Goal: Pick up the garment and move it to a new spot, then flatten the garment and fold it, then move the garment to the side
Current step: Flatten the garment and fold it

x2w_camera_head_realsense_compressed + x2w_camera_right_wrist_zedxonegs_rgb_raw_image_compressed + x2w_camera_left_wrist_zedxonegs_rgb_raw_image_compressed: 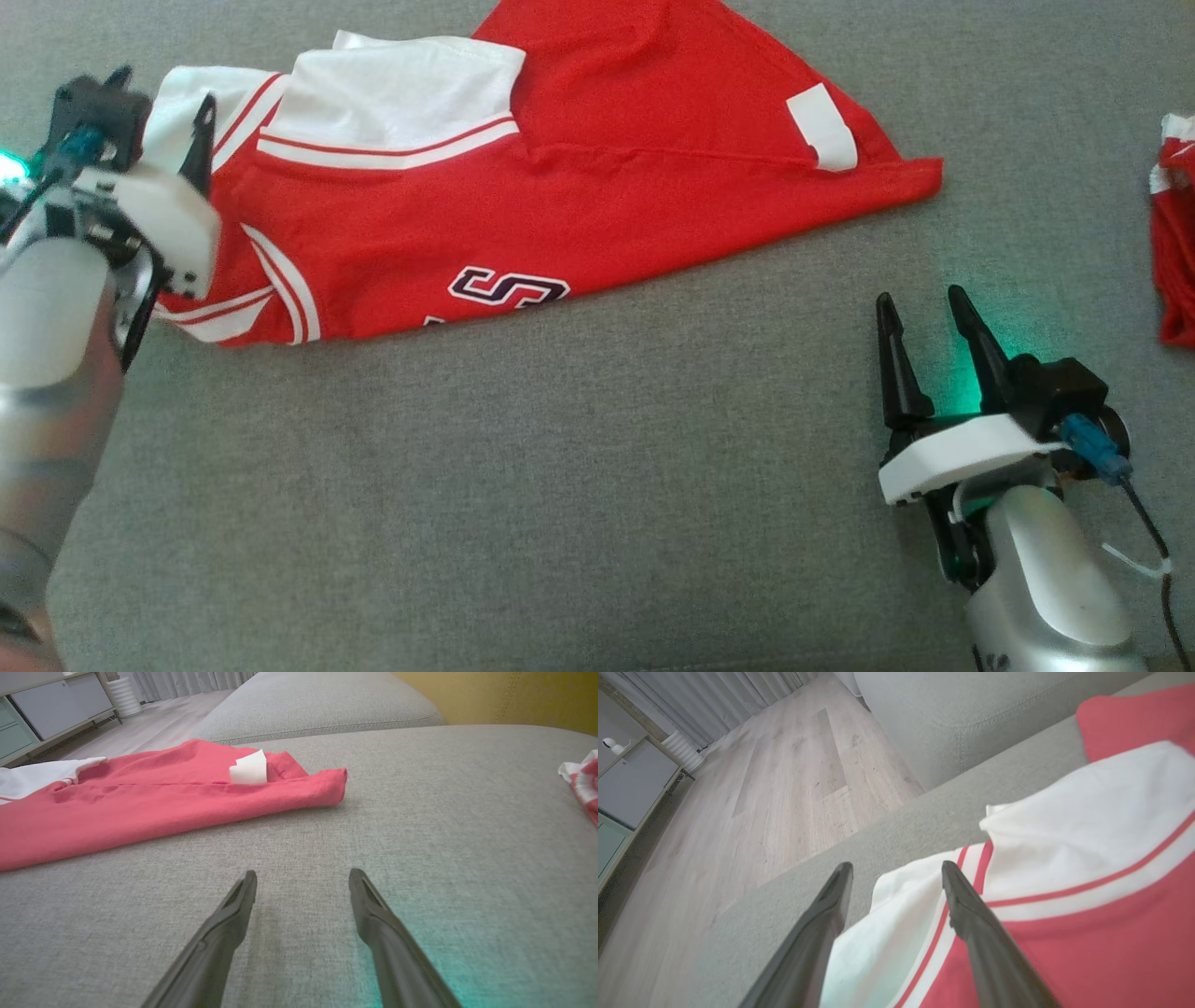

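Observation:
The garment (pixel 560 187) is a red jersey with white sleeves, red striping and a dark letter, lying partly folded across the far left of the grey cushion (pixel 560 467). My left gripper (pixel 163 86) hovers at its left end, open. In the left wrist view that gripper (pixel 896 868) has its fingers spread over the white sleeve (pixel 1087 807) near the cushion's edge, gripping nothing. My right gripper (pixel 921 297) stands open over bare cushion at the lower right, well clear of the jersey's hem (pixel 327 784). In the right wrist view that gripper (pixel 302 872) has only grey fabric between its fingers.
A second red and white cloth (pixel 1176 233) lies bunched at the right edge, also seen in the right wrist view (pixel 584 784). Just past the jersey's left end the cushion drops off to a wooden floor (pixel 738 812). A yellow backrest (pixel 514 695) rises at the far side.

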